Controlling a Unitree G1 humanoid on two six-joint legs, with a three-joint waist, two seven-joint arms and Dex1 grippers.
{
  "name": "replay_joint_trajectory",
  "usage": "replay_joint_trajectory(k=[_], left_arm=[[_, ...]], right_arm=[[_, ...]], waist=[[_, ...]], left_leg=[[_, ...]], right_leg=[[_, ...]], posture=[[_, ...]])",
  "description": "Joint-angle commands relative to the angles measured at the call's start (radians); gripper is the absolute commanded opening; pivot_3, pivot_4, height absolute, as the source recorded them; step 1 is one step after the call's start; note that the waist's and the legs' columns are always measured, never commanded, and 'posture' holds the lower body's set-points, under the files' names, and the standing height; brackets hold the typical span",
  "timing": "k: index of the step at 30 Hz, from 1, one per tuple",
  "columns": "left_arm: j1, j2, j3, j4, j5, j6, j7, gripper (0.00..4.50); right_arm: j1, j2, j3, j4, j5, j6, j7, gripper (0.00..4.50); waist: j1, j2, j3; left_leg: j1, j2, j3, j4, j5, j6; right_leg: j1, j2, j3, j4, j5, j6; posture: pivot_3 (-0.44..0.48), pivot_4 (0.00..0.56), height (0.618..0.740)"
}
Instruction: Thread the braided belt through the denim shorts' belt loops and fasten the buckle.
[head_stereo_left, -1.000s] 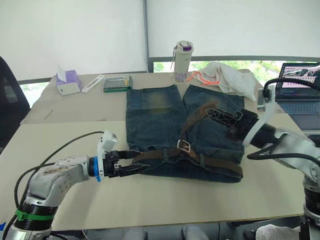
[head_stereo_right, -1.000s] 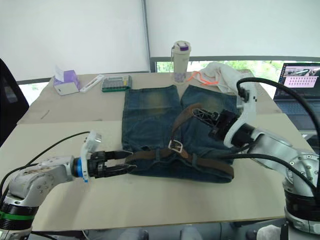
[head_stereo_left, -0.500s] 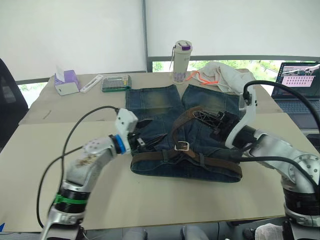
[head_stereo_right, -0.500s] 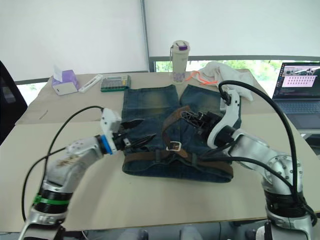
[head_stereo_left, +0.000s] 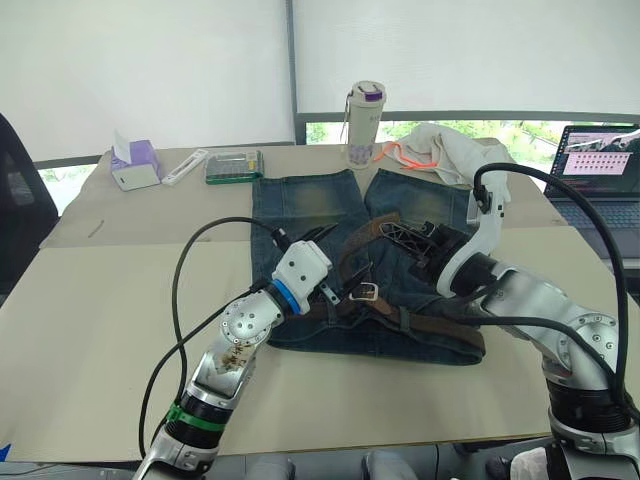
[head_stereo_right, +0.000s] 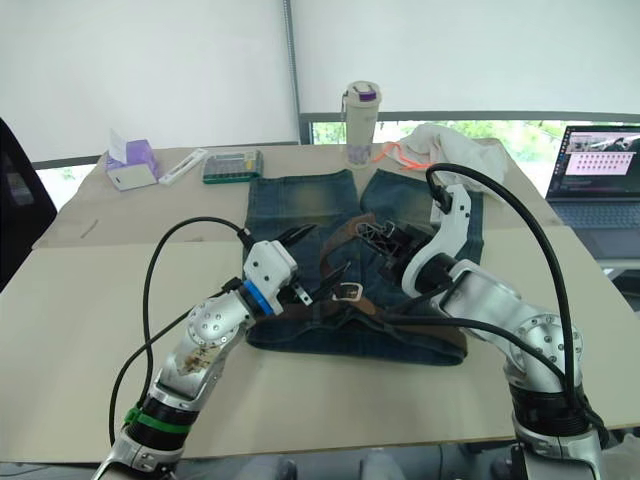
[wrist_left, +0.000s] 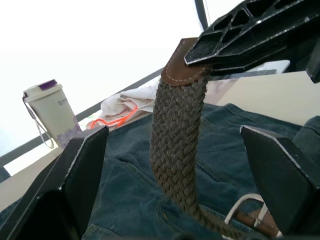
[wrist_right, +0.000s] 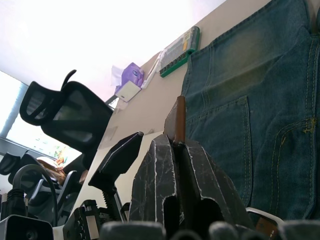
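belt (head_stereo_left: 440, 328): braided brown strap, lies along the waistband of the shorts, through at least some loops; free end arcs up over the right leg.
belt tip (wrist_left: 185, 62): leather-capped end, raised off the denim, pinched in the right gripper.
buckle (head_stereo_left: 366, 292): silver frame, flat on the waistband near centre, not yet engaged with the tip.
shorts (head_stereo_left: 305, 205): laid flat on the table (head_stereo_left: 120, 300), legs pointing away.
right gripper (head_stereo_left: 392, 230): fingers pressed together on the belt tip, above the right leg.
left gripper (head_stereo_left: 325, 262): fingers spread wide, holding nothing, either side of the raised strap, just beside the buckle.
step: threading apparently finished; fastening under way.
next: likely take over the raised strap near its tip with the left, then feed the tip through the frame and seat the prong.
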Motion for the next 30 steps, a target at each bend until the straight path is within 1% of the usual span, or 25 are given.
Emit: replay_joint_trajectory(k=[1,6,7,8,9,10,15,18,29,30], left_arm=[[-0.013,-0.016,0.003,-0.006,0.012,-0.026,0.015,2.97],[-0.023,-0.031,0.007,-0.003,0.029,-0.03,0.024,1.28],[-0.025,-0.03,0.007,-0.003,0.038,-0.032,0.026,0.82],[-0.025,-0.031,0.007,-0.004,0.042,-0.033,0.028,0.61],[-0.022,-0.04,0.011,-0.009,0.027,-0.032,0.026,0.26],[-0.019,-0.049,0.015,-0.018,0.012,-0.034,0.023,0.06],[0.001,-0.05,0.012,-0.048,0.028,-0.035,0.024,0.06],[0.009,-0.036,0.01,-0.047,0.038,-0.041,0.016,0.06],[0.019,-0.025,0.008,-0.038,0.045,-0.048,0.013,0.06],[0.021,-0.028,0.012,-0.036,0.033,-0.049,0.008,0.36]], right_arm=[[-0.012,0.0,-0.006,-0.05,0.002,-0.014,0.027,0.0],[-0.002,-0.005,-0.006,-0.053,-0.001,-0.013,0.026,0.0],[-0.002,-0.005,-0.007,-0.053,0.0,-0.013,0.026,0.0],[-0.001,-0.006,-0.006,-0.054,0.001,-0.013,0.026,0.0],[-0.001,-0.006,-0.006,-0.054,0.001,-0.013,0.026,0.0],[0.0,-0.006,-0.006,-0.054,0.001,-0.013,0.025,0.0],[0.003,-0.005,-0.003,-0.052,0.001,-0.013,0.02,0.0],[0.004,-0.007,-0.004,-0.052,0.006,-0.013,0.02,0.0],[0.0,-0.012,-0.002,-0.051,0.007,-0.012,0.018,0.0],[0.0,-0.012,-0.001,-0.051,0.006,-0.013,0.018,0.0]], waist=[[-0.001,0.0,0.0],[-0.001,0.0,0.0],[-0.001,0.0,0.0],[-0.001,0.0,0.0],[-0.001,0.0,0.0],[-0.001,0.0,0.0],[-0.001,0.0,0.0],[-0.001,0.0,0.0],[-0.001,0.0,0.0],[-0.001,0.0,0.0]], left_leg=[[0.0,0.0,0.0,0.0,0.0,0.0],[0.0,0.0,0.0,0.0,0.0,0.0],[0.0,0.0,0.0,0.0,0.0,0.0],[0.0,0.0,0.0,0.0,0.0,0.0],[0.0,0.0,0.0,0.0,0.0,0.0],[0.0,0.0,0.0,0.0,0.0,0.0],[0.0,0.0,0.0,0.0,0.0,0.0],[0.0,0.0,0.0,0.0,0.0,0.0],[0.0,0.0,0.0,0.0,0.0,0.0],[0.0,0.0,0.0,0.0,0.0,0.0]], right_leg=[[0.0,0.0,0.0,0.0,0.0,0.0],[0.0,0.0,0.0,0.0,0.0,0.0],[0.0,0.0,0.0,0.0,0.0,0.0],[0.0,0.0,0.0,0.0,0.0,0.0],[0.0,0.0,0.0,0.0,0.0,0.0],[0.0,0.0,0.0,0.0,0.0,0.0],[0.0,0.0,0.0,0.0,0.0,0.0],[0.0,0.0,0.0,0.0,0.0,0.0],[0.0,0.0,0.0,0.0,0.0,0.0],[0.0,0.0,0.0,0.0,0.0,0.0]], posture=[[0.0,0.15,0.74],[0.0,0.15,0.74],[0.0,0.15,0.74],[0.0,0.15,0.74],[0.0,0.15,0.74],[0.0,0.15,0.74],[0.0,0.15,0.74],[0.0,0.15,0.74],[0.0,0.15,0.74],[0.0,0.15,0.74]])
